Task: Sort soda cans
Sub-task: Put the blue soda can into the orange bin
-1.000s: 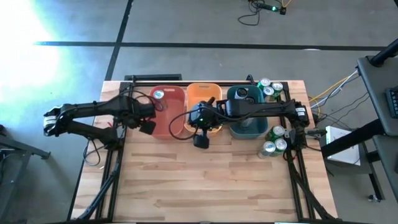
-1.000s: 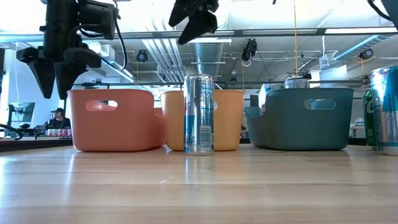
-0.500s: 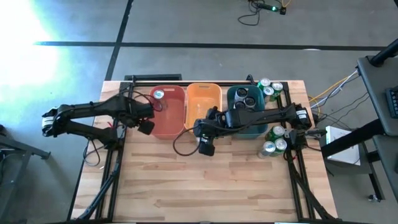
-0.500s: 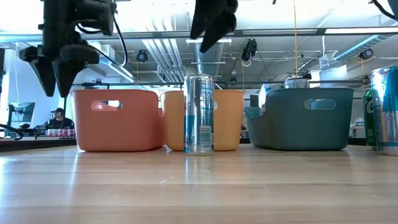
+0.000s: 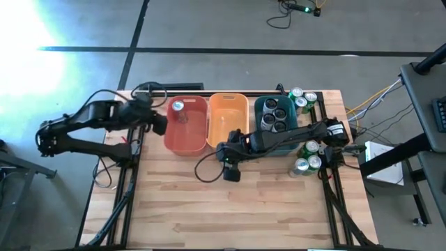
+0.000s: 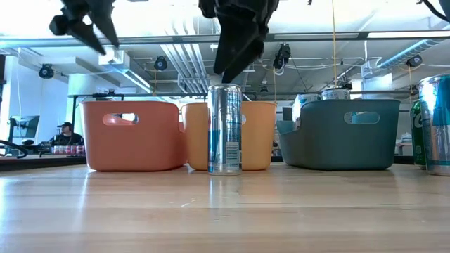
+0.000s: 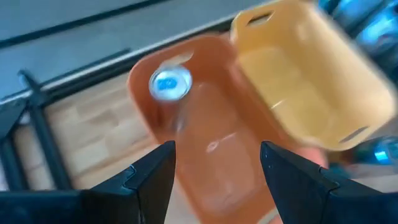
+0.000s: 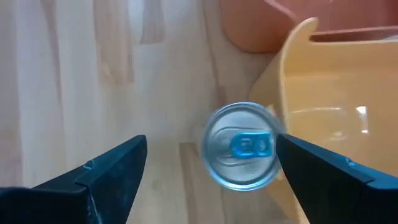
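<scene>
We see one blue-and-silver can (image 6: 225, 128) standing upright on the tabletop (image 5: 230, 209), just in front of the orange bin (image 5: 228, 122), near that bin's front wall; from above, in the right wrist view, its silver top with a blue tab (image 8: 242, 154) lies between the two dark fingers; the right gripper (image 8: 211, 171) hangs directly over this can with its jaws spread wide, not touching it; in the low view the dark gripper body sits just above the can's top

Another can with a blue tab (image 5: 178, 107) stands in the back of the red bin (image 5: 185, 143); four dark-topped cans (image 5: 273, 116) fill the teal bin (image 5: 256, 106); a few green cans (image 5: 302, 99) are clustered at the back right corner of the tabletop, beside the teal bin, and more green cans (image 5: 306, 157) stand near the right edge, further forward; one of these shows at the right edge of the low view

The left gripper (image 7: 214, 171) is raised over the left side of the red bin, and its jaws stand open, holding nothing; its wrist view looks down into the red and orange bins

The three bins sit side by side along the back of the tabletop, red at the left, orange in the middle, teal at the right; in the room behind, a person sits far off
</scene>
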